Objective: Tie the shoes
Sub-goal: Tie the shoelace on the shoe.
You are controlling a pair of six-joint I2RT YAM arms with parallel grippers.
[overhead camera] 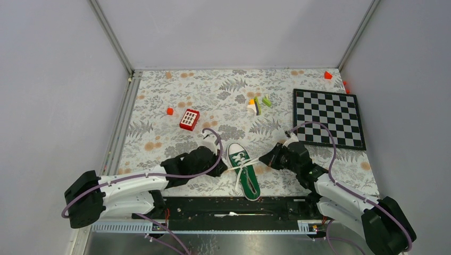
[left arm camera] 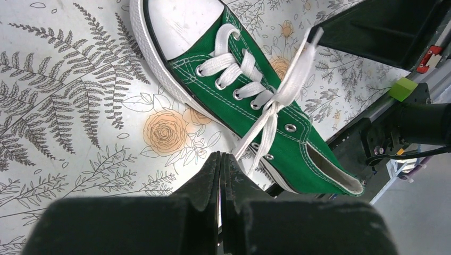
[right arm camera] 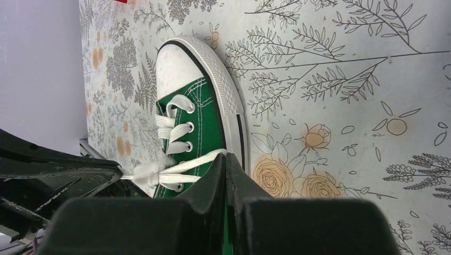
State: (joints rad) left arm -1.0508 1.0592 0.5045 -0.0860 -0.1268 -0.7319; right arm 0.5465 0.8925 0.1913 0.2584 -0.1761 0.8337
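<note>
A small green canvas sneaker [overhead camera: 245, 172] [left arm camera: 300, 141] [right arm camera: 207, 122] stands on its sole on the fern-and-flower-patterned counter [overhead camera: 159, 95]. It sits close to the near edge, between two robot arms. Its white toe cap points away from the arm bases and its heel reaches over the black rail they are bolted to.

The left gripper [overhead camera: 224, 162] [left arm camera: 222, 159] sits just beside the shoe's left flank. Its jaws are pressed together on a strand of the white laces [overhead camera: 240, 158] [left arm camera: 234, 66] [right arm camera: 173, 125] that runs straight from the crossing over the tongue down to their tips.

The right gripper [overhead camera: 266, 158] [right arm camera: 226, 159] is near the opposite side, with its jaws likewise closed on the other strand. That strand stretches taut from the crossing across the shoe's white sole edge. In the left wrist view the two strands leave a single crossing point in opposite directions, below four laced rows of eyelets. A further length of lace trails down beside the shoe toward the near edge.

Farther back on the counter, well apart from the sneaker, lie a red-and-white keypad block [overhead camera: 189, 119] and a small orange cube [overhead camera: 169, 111]. A cluster of coloured blocks [overhead camera: 257, 104] is there too. To the right is a black-and-white chessboard [overhead camera: 328, 117].
</note>
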